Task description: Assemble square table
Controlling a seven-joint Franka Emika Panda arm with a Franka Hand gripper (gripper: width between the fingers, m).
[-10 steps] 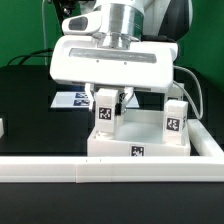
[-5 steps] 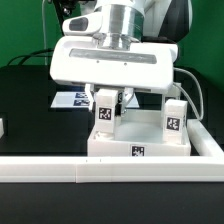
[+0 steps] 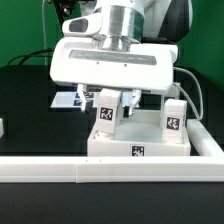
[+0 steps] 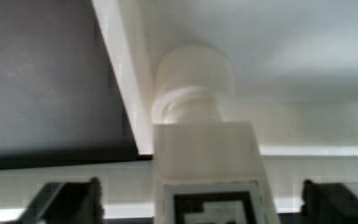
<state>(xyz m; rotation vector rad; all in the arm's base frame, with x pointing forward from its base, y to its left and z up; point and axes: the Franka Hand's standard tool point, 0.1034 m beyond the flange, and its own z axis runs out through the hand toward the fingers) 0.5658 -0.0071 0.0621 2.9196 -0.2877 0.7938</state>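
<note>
- Exterior view, gripper (image 3: 107, 101): hangs under the arm's broad white head, pointing down over the tabletop; the jaws stand spread apart.
- Fingers (image 3: 88, 97): dark tips, one on each side of the leg between them; a gap shows between each tip and the leg, so nothing is pinched.
- Leg between the jaws (image 3: 105, 114): short, white, upright, with a black-and-white tag on its face; its foot sits at a corner of the tabletop straight below the jaws.
- Second leg (image 3: 174, 116): short, white, tagged and upright, on the tabletop outside the jaws, towards the exterior view's right.
- Tabletop (image 3: 140, 138): white square tray with a raised rim, lying on the black table beneath the jaws; a tag (image 3: 137, 152) shows on its side.
- Border wall (image 3: 60, 168): long white strip, lower than the jaws and nearer the camera, just beside the tabletop's tagged side.
- Marker board (image 3: 70, 99): flat white sheet of tags on the table behind the jaws, partly hidden by one finger.
- Small white piece (image 3: 2, 127): at the picture's edge, well apart from the jaws; cut off, kind not clear.
- Wrist view, leg (image 4: 204, 165): white block midway between the jaws, its tag partly seen, its rounded end meeting the tabletop (image 4: 282, 60).
- Wrist view, fingers (image 4: 66, 200): dark tips on either side of the leg, a clear gap at each.
</note>
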